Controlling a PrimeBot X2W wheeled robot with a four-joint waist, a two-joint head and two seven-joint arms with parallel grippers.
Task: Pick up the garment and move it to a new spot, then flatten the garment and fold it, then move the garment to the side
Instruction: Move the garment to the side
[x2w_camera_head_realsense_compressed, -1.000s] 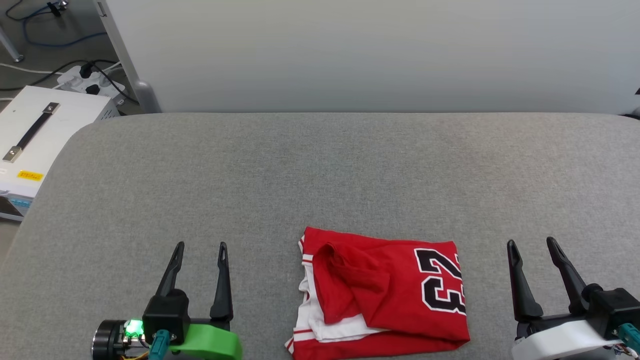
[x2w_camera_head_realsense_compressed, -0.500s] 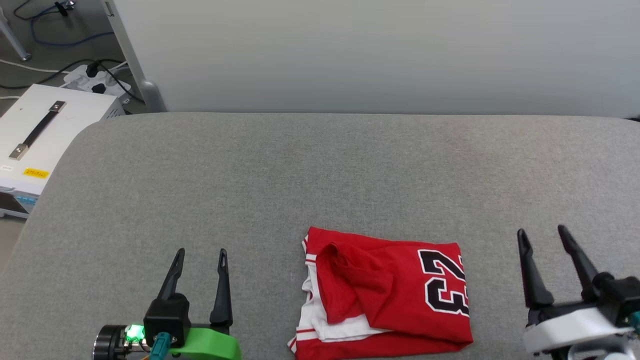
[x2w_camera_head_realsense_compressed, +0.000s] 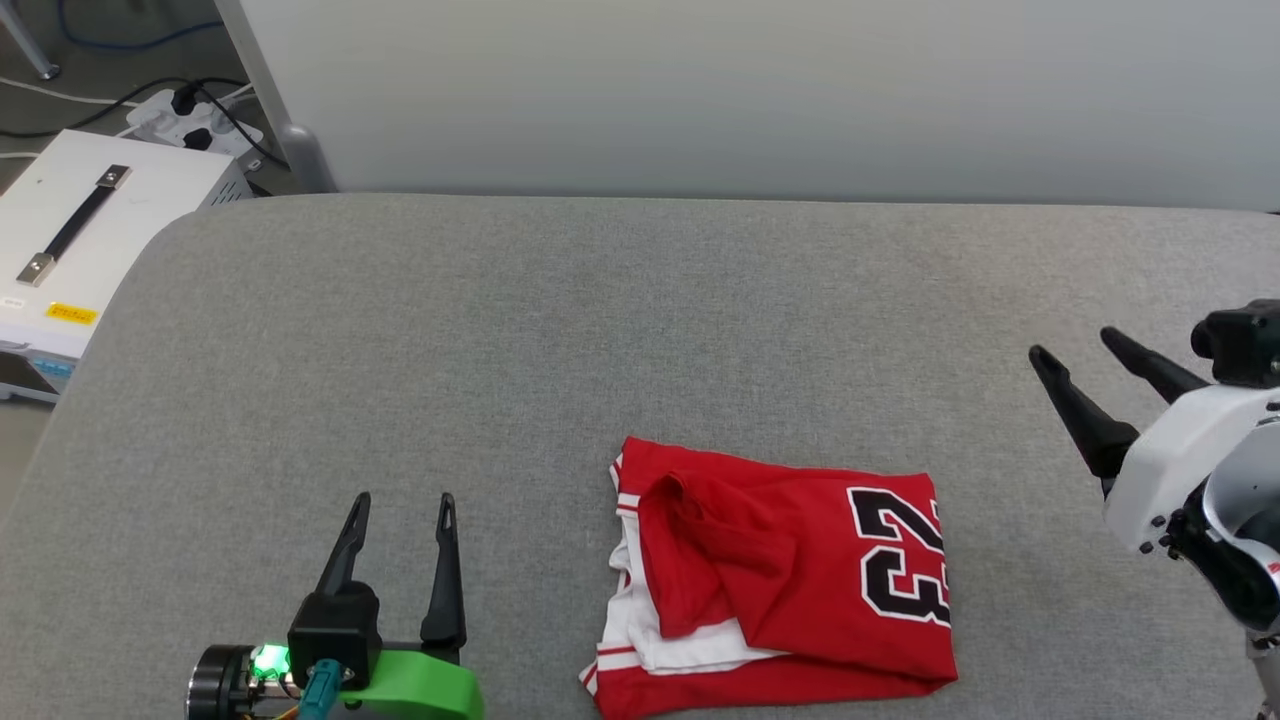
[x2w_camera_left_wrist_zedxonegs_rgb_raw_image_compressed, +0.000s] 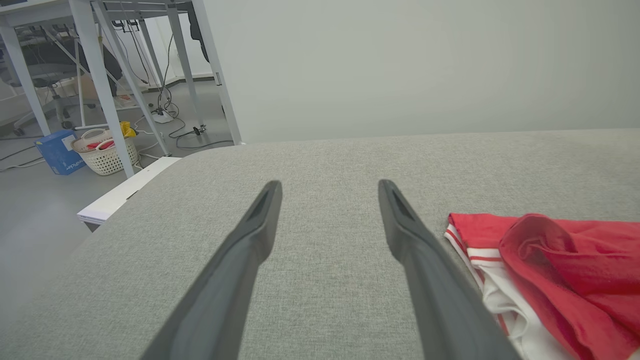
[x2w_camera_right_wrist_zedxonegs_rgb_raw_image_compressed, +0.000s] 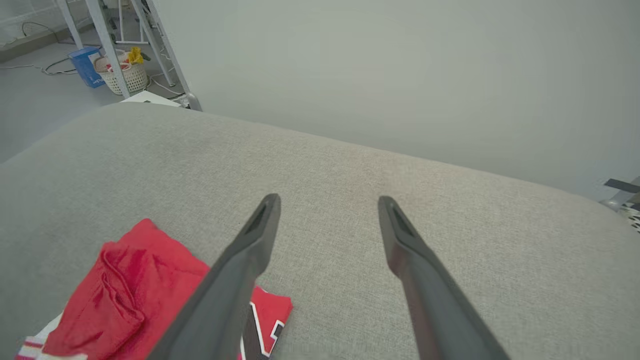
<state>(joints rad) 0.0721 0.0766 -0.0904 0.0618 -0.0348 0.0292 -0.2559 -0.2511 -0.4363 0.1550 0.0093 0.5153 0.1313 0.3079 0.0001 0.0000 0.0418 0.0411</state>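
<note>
Head view: grey padded surface leaves open room across its far half. The folded garment lies near its front edge. Left gripper front-left and right gripper at its right edge both gape, holding nothing.

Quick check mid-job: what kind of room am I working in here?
Likely a lab or workshop: a plugged-in power strip, a white equipment case beside the table, and metal-legged desks behind.

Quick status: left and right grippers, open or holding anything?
Left gripper: open, holding nothing, beside the garment.
Right gripper: open, holding nothing, apart from the garment.
</note>
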